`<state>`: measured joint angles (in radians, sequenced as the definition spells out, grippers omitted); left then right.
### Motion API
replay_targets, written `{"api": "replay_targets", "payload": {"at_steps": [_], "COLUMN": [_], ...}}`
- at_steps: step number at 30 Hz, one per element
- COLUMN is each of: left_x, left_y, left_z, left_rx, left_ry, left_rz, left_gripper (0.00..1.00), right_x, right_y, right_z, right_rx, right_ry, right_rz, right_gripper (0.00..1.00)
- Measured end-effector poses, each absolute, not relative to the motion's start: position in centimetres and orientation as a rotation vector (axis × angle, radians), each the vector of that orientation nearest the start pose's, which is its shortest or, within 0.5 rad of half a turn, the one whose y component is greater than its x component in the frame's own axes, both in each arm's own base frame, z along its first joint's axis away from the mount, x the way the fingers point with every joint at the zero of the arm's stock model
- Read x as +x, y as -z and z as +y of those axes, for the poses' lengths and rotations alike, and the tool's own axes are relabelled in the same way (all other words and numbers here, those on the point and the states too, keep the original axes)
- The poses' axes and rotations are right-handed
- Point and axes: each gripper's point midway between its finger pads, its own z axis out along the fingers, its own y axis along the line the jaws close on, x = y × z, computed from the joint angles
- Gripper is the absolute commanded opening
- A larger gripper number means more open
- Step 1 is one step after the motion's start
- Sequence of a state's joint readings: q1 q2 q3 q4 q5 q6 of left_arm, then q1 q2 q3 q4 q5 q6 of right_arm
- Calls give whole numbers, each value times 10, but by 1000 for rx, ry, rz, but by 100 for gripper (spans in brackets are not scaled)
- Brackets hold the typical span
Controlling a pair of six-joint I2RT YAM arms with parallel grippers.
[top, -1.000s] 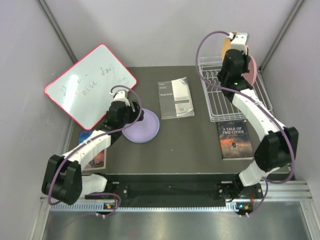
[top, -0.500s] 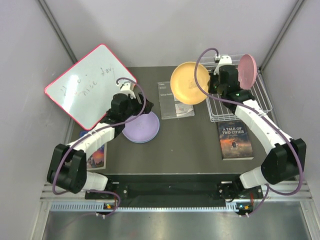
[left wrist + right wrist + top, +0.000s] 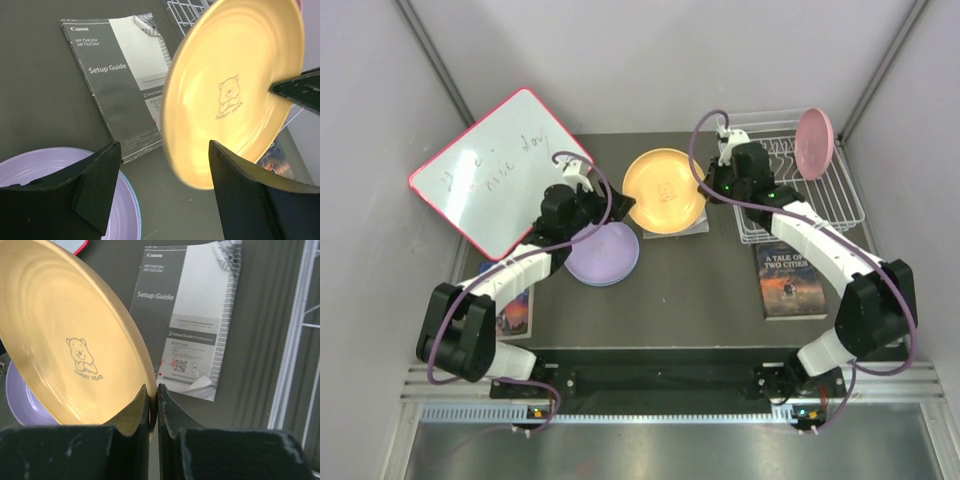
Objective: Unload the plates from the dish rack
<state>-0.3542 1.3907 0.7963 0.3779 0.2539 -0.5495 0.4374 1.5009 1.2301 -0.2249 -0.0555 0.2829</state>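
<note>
The right tool [image 3: 152, 390] is clamped shut on the rim of the orange plate [image 3: 665, 190]. It holds the plate tilted above the setup guide [image 3: 115, 65] at upper middle of the frame, clear of the dish rack [image 3: 840, 205] at upper right, where the pink plate [image 3: 814, 144] stands on edge. The left tool [image 3: 165, 150] gapes open and empty just left of the orange plate, its jaws facing that plate's rim. Below it the lavender plate [image 3: 603, 255] lies flat on the bench [image 3: 700, 290]. That stack lies down-left of the held plate, nearer the left arm.
</note>
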Motion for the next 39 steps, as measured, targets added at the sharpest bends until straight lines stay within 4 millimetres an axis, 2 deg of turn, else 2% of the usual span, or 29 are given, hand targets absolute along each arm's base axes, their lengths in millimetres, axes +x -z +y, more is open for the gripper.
{"api": "replay_targets", "payload": {"at_steps": [1, 5, 6, 8, 14, 18, 19, 22, 26, 30, 39], "left_x": [385, 386, 386, 388, 392, 390, 389, 383, 374, 364, 336], "left_y": [-202, -207, -207, -206, -197, -189, -186, -179, -176, -190, -206], "left_z": [-213, -214, -214, -211, -202, -200, -199, -197, -188, -183, -175], "left_rx": [9, 12, 13, 2, -27, -33, -31, -28, -41, -35, -81], "left_ry": [871, 887, 887, 863, 814, 799, 790, 777, 734, 703, 669], "left_rz": [1859, 1840, 1837, 1839, 1856, 1872, 1879, 1896, 1920, 1902, 1913], "left_gripper": [68, 29, 10, 0, 0, 0, 0, 0, 0, 0, 0], "right_x": [401, 396, 395, 396, 393, 390, 390, 391, 397, 399, 393], "right_y": [-214, -210, -211, -211, -210, -208, -209, -211, -207, -202, -199], "right_z": [216, 231, 233, 233, 238, 241, 243, 243, 232, 221, 216], "right_rx": [-203, -226, -230, -223, -232, -241, -243, -240, -228, -227, -272], "right_ry": [-514, -577, -589, -588, -615, -636, -646, -642, -566, -513, -612], "right_rz": [2099, 2107, 2107, 2107, 2104, 2110, 2107, 2099, 2101, 2119, 2152], "right_gripper": [0, 0, 0, 0, 0, 49, 58, 74, 76, 77, 78]}}
